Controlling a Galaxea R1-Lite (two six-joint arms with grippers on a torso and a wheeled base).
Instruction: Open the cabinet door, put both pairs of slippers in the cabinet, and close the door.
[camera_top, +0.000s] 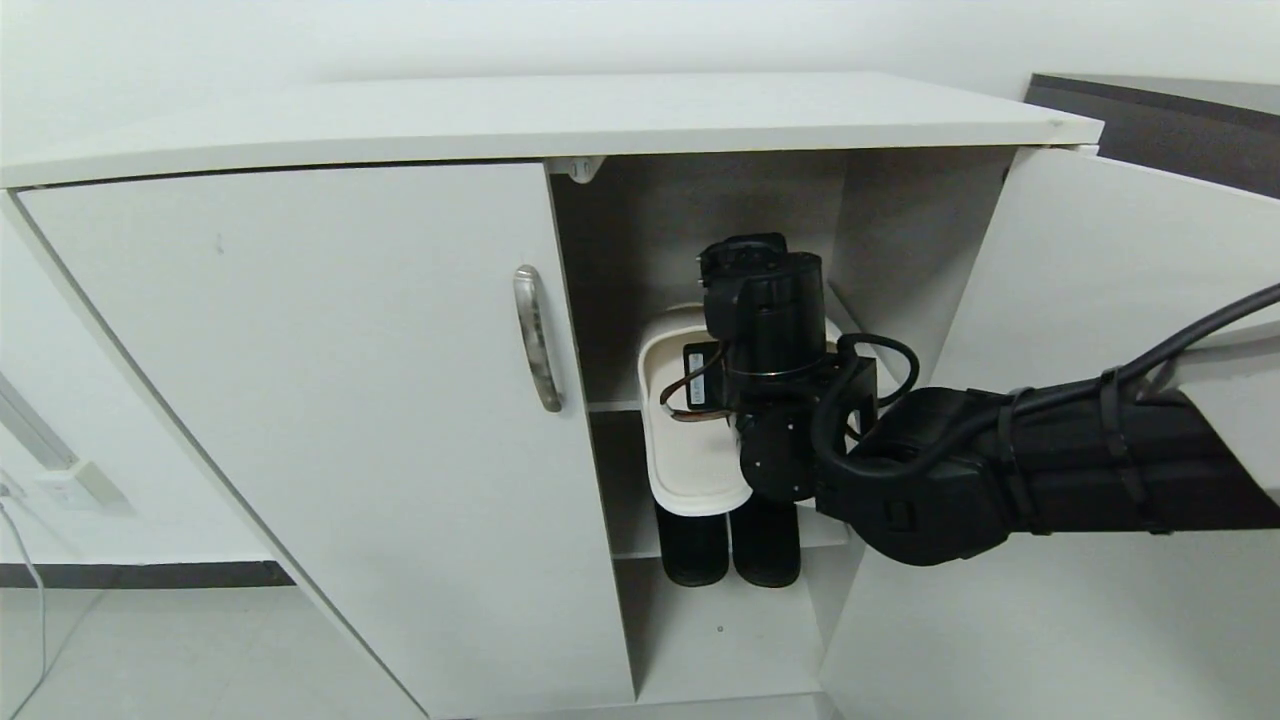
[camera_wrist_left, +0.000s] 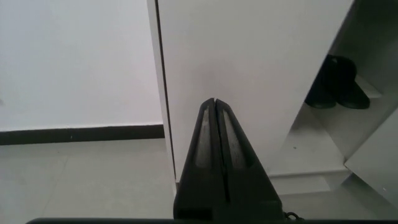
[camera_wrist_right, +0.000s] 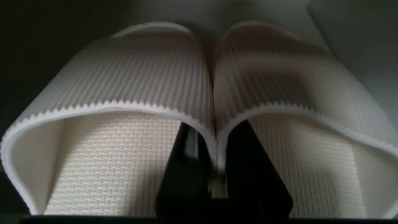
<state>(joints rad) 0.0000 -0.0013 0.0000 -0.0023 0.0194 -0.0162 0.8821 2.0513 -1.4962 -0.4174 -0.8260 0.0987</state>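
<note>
Two pairs of slippers: the white slippers (camera_top: 690, 450) are held by the right gripper inside the cabinet (camera_top: 560, 115). The black slippers (camera_top: 730, 550) stand side by side on the lower shelf (camera_top: 635, 548), at 6 o'clock from the white pair in the head view.
Right gripper (camera_wrist_right: 214, 180): clamped on the white slippers. Its fingers (camera_wrist_right: 183, 174) reach into the two openings and pinch the adjoining inner walls together, so one grip carries both as a unit, toes pointing toward the back of the cabinet.
White pair's position: level with the upper shelf (camera_top: 612, 407), heels reaching out past its front edge toward 6 o'clock. Whether the soles rest on the board I cannot tell.
Left gripper (camera_wrist_left: 214, 149): fingers pressed together on nothing, hanging outside in front of the closed door (camera_top: 300, 400), out of the right arm's way.
Open door (camera_top: 1080, 300): swung wide at 3 o'clock of the opening, which leaves room for the right arm to come in from that side.
Closed door: at 9 o'clock of the opening, its handle (camera_top: 537, 338) untouched beside the gap.
Step in hand, as I judge it: setting down the second pair, since the black one is already stored.
Next: likely a push deeper so the heels clear the door line, then release, withdraw and shut the door.
Risk: heels left overhanging could block the door.
</note>
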